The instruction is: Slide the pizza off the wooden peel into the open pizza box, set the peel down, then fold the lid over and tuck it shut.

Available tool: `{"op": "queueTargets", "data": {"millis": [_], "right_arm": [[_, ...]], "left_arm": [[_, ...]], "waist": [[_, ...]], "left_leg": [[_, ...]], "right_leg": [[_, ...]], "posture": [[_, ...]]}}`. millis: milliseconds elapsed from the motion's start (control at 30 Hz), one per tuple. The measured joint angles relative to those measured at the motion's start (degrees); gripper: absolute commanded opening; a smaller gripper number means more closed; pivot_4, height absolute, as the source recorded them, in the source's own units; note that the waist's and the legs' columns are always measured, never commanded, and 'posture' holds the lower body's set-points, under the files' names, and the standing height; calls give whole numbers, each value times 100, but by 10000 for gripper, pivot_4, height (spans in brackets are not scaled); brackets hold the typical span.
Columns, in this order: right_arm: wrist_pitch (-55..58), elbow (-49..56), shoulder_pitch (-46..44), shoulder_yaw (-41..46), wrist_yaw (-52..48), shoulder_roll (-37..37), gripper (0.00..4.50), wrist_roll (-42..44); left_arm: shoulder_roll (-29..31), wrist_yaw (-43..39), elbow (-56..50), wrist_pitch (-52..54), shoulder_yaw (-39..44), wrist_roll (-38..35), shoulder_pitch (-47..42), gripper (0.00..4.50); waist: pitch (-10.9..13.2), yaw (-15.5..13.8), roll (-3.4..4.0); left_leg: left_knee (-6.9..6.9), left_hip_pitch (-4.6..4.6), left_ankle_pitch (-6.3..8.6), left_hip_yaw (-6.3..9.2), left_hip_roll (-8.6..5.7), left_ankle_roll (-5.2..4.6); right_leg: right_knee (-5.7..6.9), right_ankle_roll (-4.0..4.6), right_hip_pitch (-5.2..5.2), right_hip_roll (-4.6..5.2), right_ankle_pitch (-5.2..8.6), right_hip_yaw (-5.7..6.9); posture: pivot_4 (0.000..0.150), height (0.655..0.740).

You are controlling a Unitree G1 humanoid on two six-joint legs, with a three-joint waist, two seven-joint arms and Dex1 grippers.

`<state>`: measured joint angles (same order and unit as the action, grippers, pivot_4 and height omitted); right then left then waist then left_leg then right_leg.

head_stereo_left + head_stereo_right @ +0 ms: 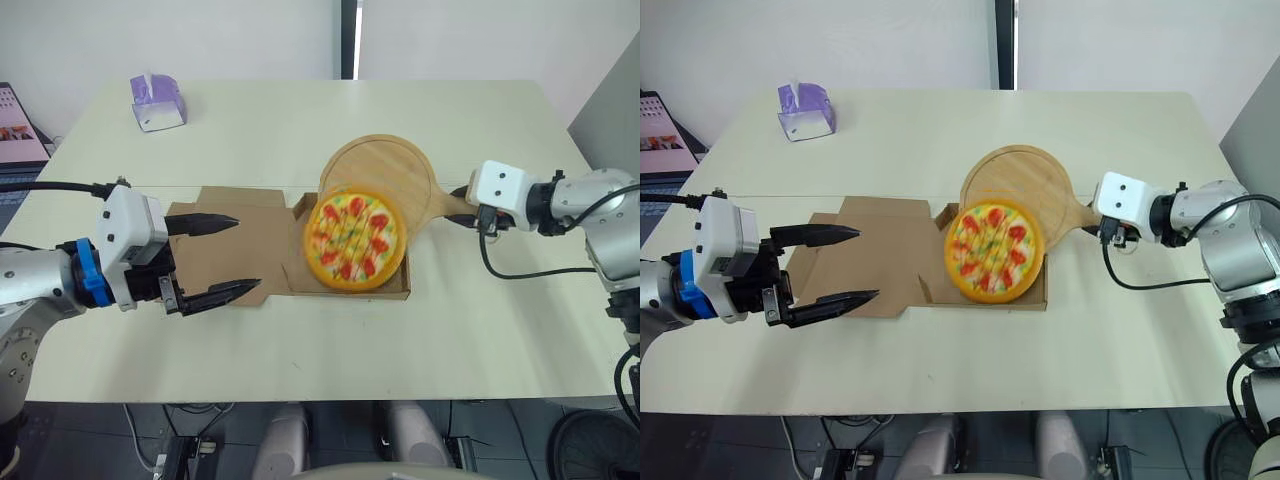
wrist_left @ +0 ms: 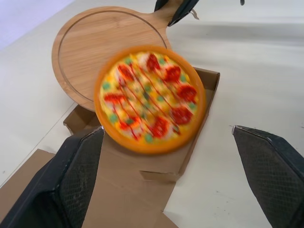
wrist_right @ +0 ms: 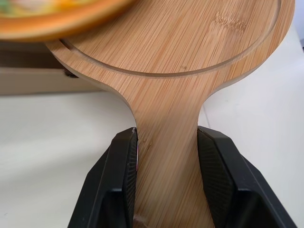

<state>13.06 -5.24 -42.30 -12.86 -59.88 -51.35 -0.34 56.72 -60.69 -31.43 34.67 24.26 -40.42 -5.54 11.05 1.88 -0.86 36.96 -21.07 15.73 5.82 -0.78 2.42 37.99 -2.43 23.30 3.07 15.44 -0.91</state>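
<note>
Right now the pizza [image 1: 355, 240] lies half off the peel [image 1: 385, 170]: its far edge overlaps the wooden disc, and the rest hangs over the tray of the box [image 1: 400, 293]. We judge it to be mid-slide, not yet settled flat in the tray. The peel is tipped with its low edge at the tray's far corner, which makes sense, since that slope lets the pizza run down into the cardboard and not onto the table [image 1: 480, 330].

Our right gripper [image 3: 166, 142] is clamped on the peel's handle [image 3: 166, 114], one black finger [image 3: 124, 166] pressed to each side of the wood. Holding it by the end of the handle gives us the leverage to tilt the disc while staying clear of the box.

The lid [image 1: 265, 212] lies opened out flat on the table to the left of the tray, joined to it. Our left gripper [image 1: 248, 252] hovers over the lid with its fingers spread wide and nothing between them. It does not touch the cardboard. We take it to be waiting there, ready to steady the box or lift the lid once the peel is set down.

A purple tissue box [image 1: 157, 102] stands well apart at the far left corner, out of the way.
</note>
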Motion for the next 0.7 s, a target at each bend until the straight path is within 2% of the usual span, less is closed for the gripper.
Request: {"op": "queueTargets", "data": {"millis": [267, 467, 567, 700], "right_arm": [[-291, -589, -383, 121, 190, 6, 15691, -208], [-306, -861, -342, 595, 271, -253, 15691, -236], [15, -763, 30, 1110, 272, -475, 15691, -28], [827, -243, 1179, 1781, 350, -557, 15691, 341]], "left_arm": [[0, 0, 4, 3, -33, -2, -104, 45000], [0, 30, 4, 34, -163, -13, -218, 45000], [-3, 65, 4, 83, -193, -82, -305, 45000], [-71, 43, -34, 55, -370, -219, -429, 45000]], "waist": [[0, -5, 0], [0, -15, 0], [0, -36, 0], [-1, -39, 0]], "left_leg": [[-1, -1, 0, 0, -1, 0], [-1, -2, 0, 0, -1, 0], [-1, -2, 1, 0, -1, 0], [1, 0, 1, 1, 0, 0]], "right_leg": [[-1, 1, 0, 1, 0, 0], [-1, 1, 0, 1, 0, 0], [-1, 1, -2, 2, 0, 0], [3, 1, -4, 2, -1, -1]], "posture": [[1500, 7400], [1500, 7400], [1500, 7400], [1500, 7400]]}}
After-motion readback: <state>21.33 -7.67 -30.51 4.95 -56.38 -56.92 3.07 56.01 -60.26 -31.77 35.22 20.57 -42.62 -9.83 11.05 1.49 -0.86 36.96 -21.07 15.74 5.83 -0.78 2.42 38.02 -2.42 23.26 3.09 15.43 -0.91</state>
